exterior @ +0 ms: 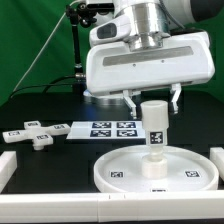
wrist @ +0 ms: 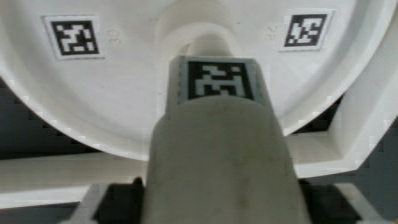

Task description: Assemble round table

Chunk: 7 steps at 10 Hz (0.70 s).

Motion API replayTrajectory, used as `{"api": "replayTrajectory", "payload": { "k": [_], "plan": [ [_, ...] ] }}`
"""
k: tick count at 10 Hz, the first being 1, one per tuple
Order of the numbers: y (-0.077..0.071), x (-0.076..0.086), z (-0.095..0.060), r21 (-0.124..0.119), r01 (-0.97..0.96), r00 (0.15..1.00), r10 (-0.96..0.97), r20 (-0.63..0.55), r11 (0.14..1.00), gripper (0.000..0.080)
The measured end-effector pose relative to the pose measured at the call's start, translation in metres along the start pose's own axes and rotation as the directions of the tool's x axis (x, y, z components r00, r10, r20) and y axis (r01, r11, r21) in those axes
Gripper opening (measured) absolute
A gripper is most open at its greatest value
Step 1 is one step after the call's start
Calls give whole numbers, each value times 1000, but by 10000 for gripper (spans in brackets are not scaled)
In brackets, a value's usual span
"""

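The Panda arm [exterior: 145,20] points straight down, its wrist directly above the fingers [exterior: 131,100]. The gripper [exterior: 153,102] hangs with both fingers spread wide, tips level.

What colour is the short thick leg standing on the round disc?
The leg is white, with a black-and-white square tag; clearest in the exterior view.

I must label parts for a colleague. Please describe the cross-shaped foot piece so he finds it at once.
Start at the big round disc in front. Look to the exterior view's left, past the flat marker board. The foot piece lies there, the only part with four short arms.
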<state>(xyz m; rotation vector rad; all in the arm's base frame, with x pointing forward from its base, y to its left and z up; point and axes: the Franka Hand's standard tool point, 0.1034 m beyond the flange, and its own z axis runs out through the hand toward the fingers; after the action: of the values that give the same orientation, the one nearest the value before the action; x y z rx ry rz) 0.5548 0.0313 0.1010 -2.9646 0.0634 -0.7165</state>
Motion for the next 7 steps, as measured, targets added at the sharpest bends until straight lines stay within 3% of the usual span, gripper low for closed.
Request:
{"api": "replayTrajectory", "payload": {
  "k": [3,7],
  "plan": [
    [5,0,4,-17,1,1000,-2,-18,1000,409],
    [9,-5,8,-17,2,1000,-2,-6,1000,409]
  ]
}}
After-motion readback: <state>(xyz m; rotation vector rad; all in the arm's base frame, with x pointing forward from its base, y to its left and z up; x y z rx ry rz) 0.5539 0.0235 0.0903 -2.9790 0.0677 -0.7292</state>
